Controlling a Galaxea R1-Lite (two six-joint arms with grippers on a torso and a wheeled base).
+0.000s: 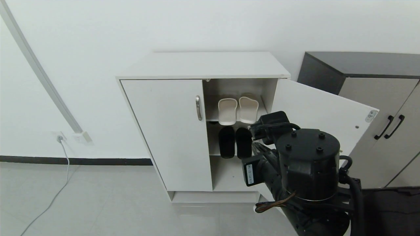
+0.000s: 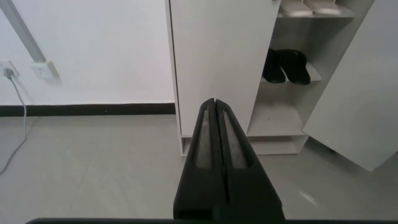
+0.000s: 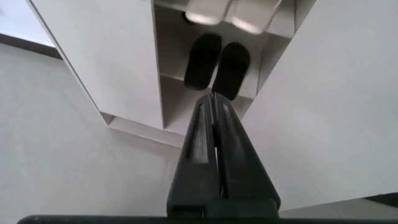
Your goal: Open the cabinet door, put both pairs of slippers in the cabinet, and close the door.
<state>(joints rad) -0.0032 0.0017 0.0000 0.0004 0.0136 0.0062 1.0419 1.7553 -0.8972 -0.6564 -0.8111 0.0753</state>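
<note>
Nearby: a grey cabinet (image 1: 377, 98) with two black handles (image 1: 384, 127) stands just beside the white cabinet (image 1: 203, 65), on its right. On the wall to its left are a socket (image 1: 59, 137), a cable (image 1: 62, 177) trailing down to the floor (image 1: 98, 203), and a slanting conduit strip (image 1: 39, 72).
Obstruction: the right arm (image 1: 308, 157) stands in front of the right door (image 1: 315, 111) and covers that door's lower part in the head view; both shelves with slippers are in plain sight.
Counts: two cabinets; two doors on the white one; one metal handle (image 1: 198, 108) on the left door (image 1: 164, 131); two pairs of slippers, four in all.
White cabinet: left door shut, right door swung wide outward.
Upper shelf: white pair (image 1: 227, 111), side by side at the shelf's front edge.
Middle shelf: black pair (image 1: 226, 142), side by side, directly under the white pair.
Left claw (image 2: 214, 102): fingers pressed together, holding nothing, out over the floor before the left door, well apart from the cabinet.
Right claw (image 3: 213, 99): fingers pressed together, holding nothing, aimed toward the black pair, apart from it.
</note>
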